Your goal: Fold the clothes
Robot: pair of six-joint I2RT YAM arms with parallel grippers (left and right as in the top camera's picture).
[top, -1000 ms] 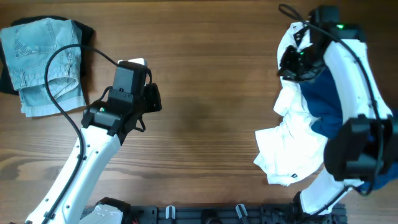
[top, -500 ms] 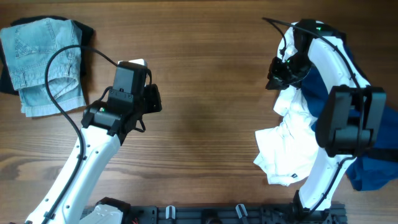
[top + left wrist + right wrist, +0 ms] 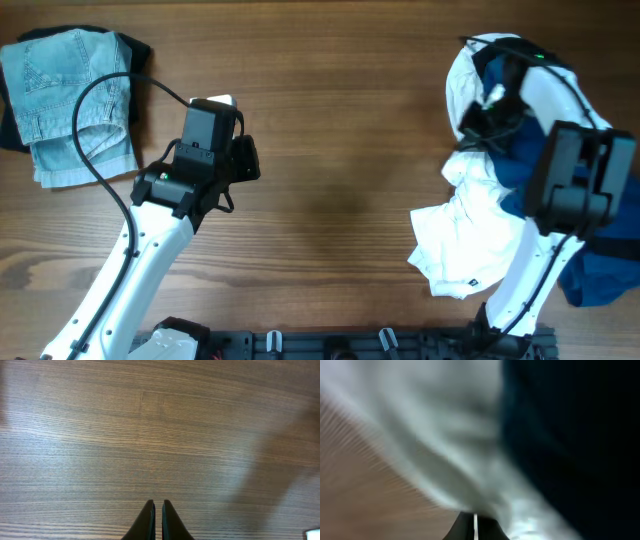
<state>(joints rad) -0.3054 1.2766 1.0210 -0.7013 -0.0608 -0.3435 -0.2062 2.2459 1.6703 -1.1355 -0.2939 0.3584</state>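
The right claw (image 3: 474,517) has just been shut at the white garment (image 3: 465,240) directly ahead; a hold, needed for folding, cannot be confirmed. The left claw (image 3: 157,506) is shut, empty.

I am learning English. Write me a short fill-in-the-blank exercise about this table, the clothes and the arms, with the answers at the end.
1. The folded denim lies on the ___ arm's side of the table.
2. The jaws of the left gripper are ___.
3. Beside the white garment lies a darker garment, coloured ___.

Missing words: left; shut; blue
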